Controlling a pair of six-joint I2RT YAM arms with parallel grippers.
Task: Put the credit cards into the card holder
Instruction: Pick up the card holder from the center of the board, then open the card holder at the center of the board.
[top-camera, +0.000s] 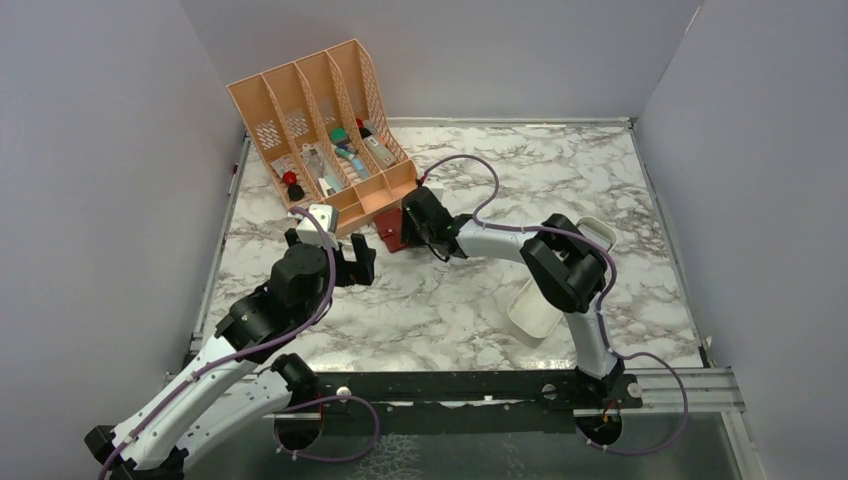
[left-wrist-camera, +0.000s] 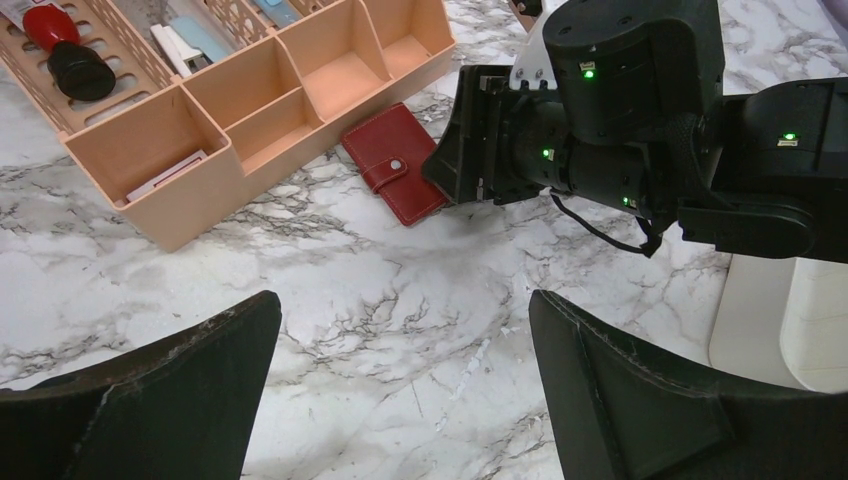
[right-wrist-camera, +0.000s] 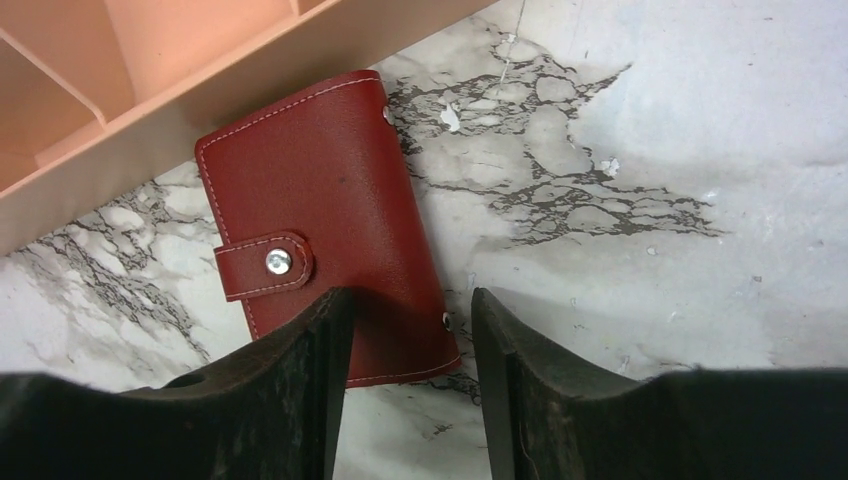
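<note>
The card holder (top-camera: 391, 233), a dark red wallet, lay flat and folded shut on the marble table (top-camera: 480, 300), its strap fastened over the face by a small metal snap. Its far end sat against the foot of the peach slotted organizer (top-camera: 320, 120), at that organizer's front right corner. The right gripper (top-camera: 408, 222) hung directly over the wallet's near end, with its arm stretched across the table from the right. In the right wrist view the two dark fingers (right-wrist-camera: 300, 400) stood apart with a narrow gap: one was over the red leather below the strap, and the other over bare marble just beside the wallet's long edge. Nothing was clamped between them, and I could not tell whether the tips touched the wallet or the table. The left gripper (top-camera: 352, 262) hovered above open marble, near the organizer's front left corner and clear of the wallet. Its jaws were spread wide and held nothing. From the left wrist, the wallet (left-wrist-camera: 395, 175) showed beyond those open jaws, with the black body of the right gripper (left-wrist-camera: 455, 160) close at its right edge. A white oblong tray (top-camera: 535, 312) lay on the right of the table, partly under the right arm. The organizer held small mixed items, among them a red and black piece (left-wrist-camera: 65, 50) in a rear slot and a thin pale flat piece (left-wrist-camera: 165, 175) in a front compartment.
</note>
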